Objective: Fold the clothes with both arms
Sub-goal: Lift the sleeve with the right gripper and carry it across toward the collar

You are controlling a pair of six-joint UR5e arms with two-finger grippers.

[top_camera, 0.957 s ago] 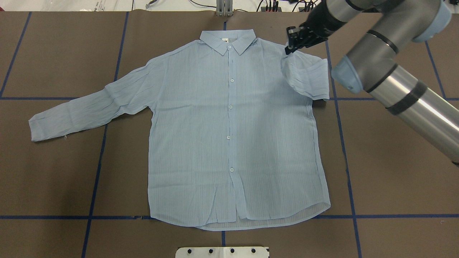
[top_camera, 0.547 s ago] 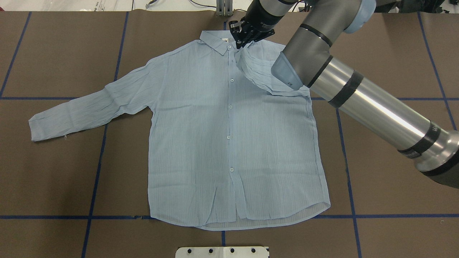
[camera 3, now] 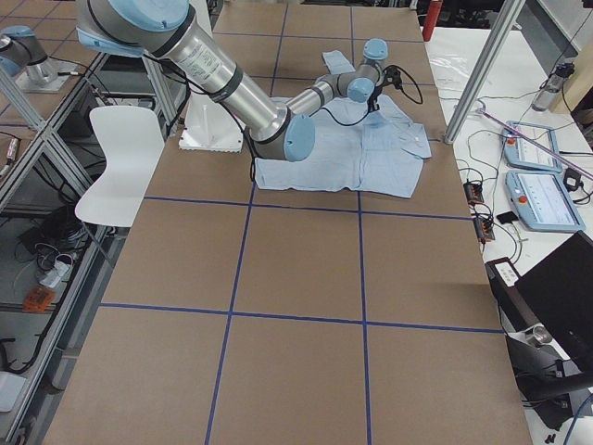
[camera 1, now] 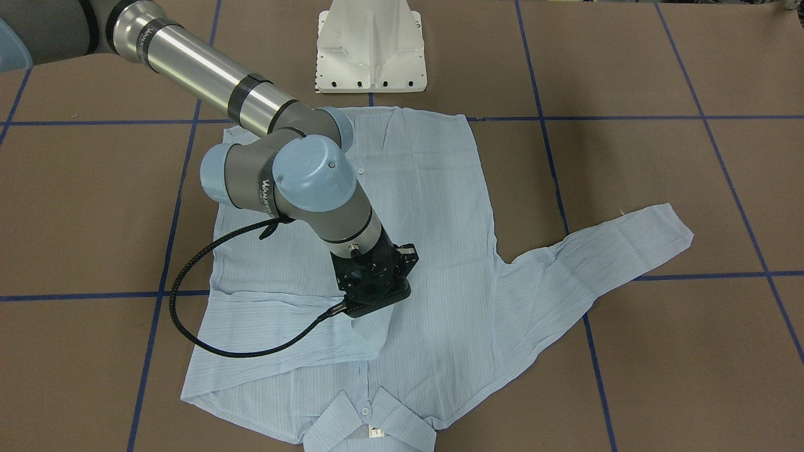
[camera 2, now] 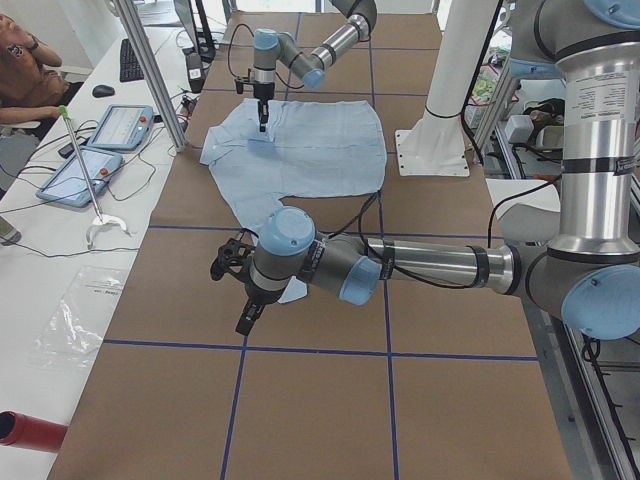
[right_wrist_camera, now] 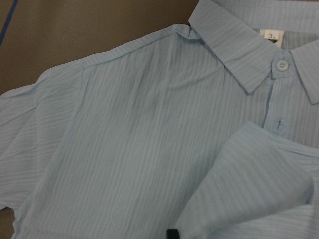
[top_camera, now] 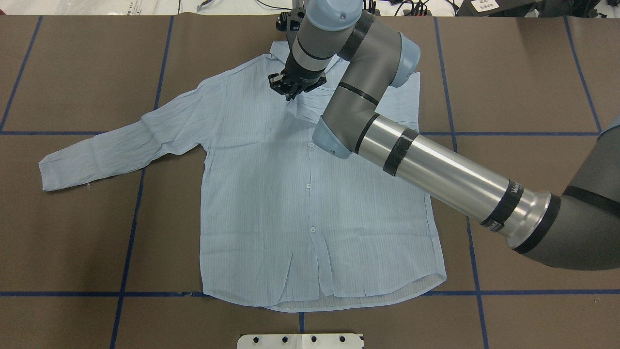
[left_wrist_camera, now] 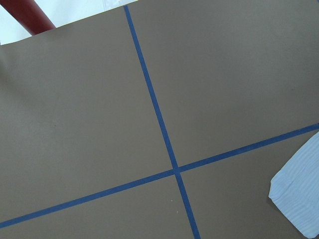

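The light blue striped shirt (top_camera: 271,194) lies flat and buttoned on the brown table, collar at the far edge. My right gripper (top_camera: 292,92) hangs over the chest just below the collar (camera 1: 370,420), shut on the cuff (right_wrist_camera: 259,184) of the shirt's left sleeve. That sleeve (camera 1: 282,320) is drawn across the front. The other sleeve (top_camera: 116,145) lies stretched out to the side. My left gripper (camera 2: 243,320) shows only in the exterior left view, over the table near that sleeve's cuff (left_wrist_camera: 299,199); I cannot tell whether it is open or shut.
The white pedestal base (camera 1: 370,50) stands at the near table edge behind the shirt hem. Blue tape lines (top_camera: 131,218) grid the table. A red cylinder (camera 2: 25,430) lies at the left end, with tablets (camera 2: 120,125) and a seated person beyond the table's far side.
My right gripper has carried the sleeve cuff leftwards from the shoulder, past the collar, to the chest left of the buttons. The sleeve now lies folded over the front.
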